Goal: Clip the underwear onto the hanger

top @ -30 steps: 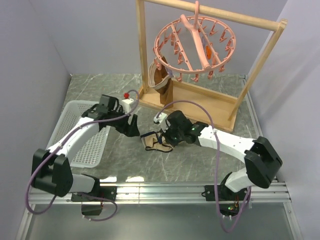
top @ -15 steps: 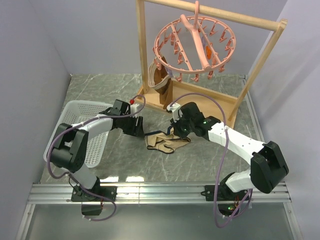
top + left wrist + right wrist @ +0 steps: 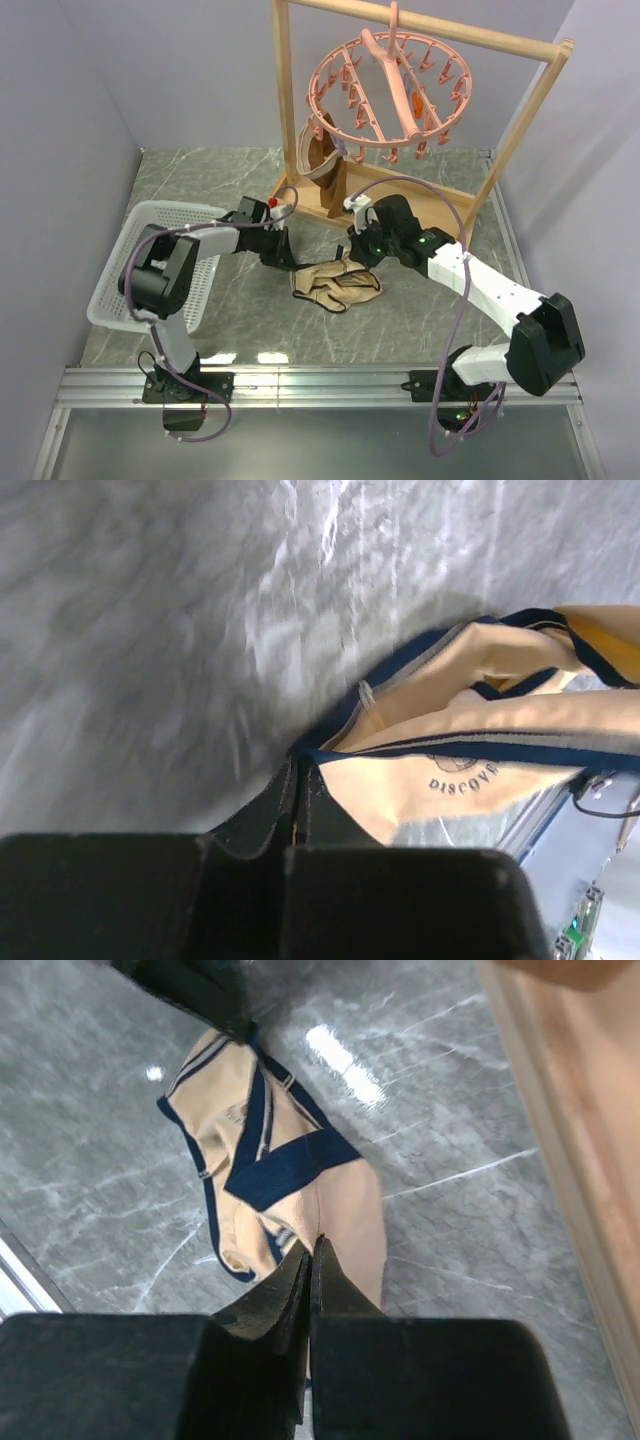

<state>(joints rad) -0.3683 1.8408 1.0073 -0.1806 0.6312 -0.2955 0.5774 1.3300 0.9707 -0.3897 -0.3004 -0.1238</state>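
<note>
Both arms have kept the underwear (image 3: pixel 335 283) in about the same spot in front of the wooden rack (image 3: pixel 400 195) since the earlier frames, and the bunched cloth is now drawn out flat on the marble between them, well apart from the white basket (image 3: pixel 135 262) at the left. The left gripper (image 3: pixel 283 256) is pinched onto the garment's left corner; its wrist view shows the left gripper (image 3: pixel 300 768) with fingers pressed together on little more than the dark trim of the underwear (image 3: pixel 470 750). That shallow bite is the likeliest fault: a lift or a harder stretch could pull the trim free and drop that end. On the other side the right gripper (image 3: pixel 358 258) is likewise clamped on the cloth, and its own camera shows the right gripper (image 3: pixel 312 1252) nipping the near edge of the underwear (image 3: pixel 270 1150), again a thin hold. Further right and above, the hanger (image 3: pixel 390 90) hangs from the rack's bar by a hook, so it would probably swing if a peg is pushed, and the brown garment (image 3: pixel 320 160) already clipped at its near left could be snagged on the way up. The underwear's long axis runs left to right across the table, from one gripper to the other, roughly along the rack's base, dipping slightly toward the arms at its right end. Which edge is the waistband cannot be told for certain.
</note>
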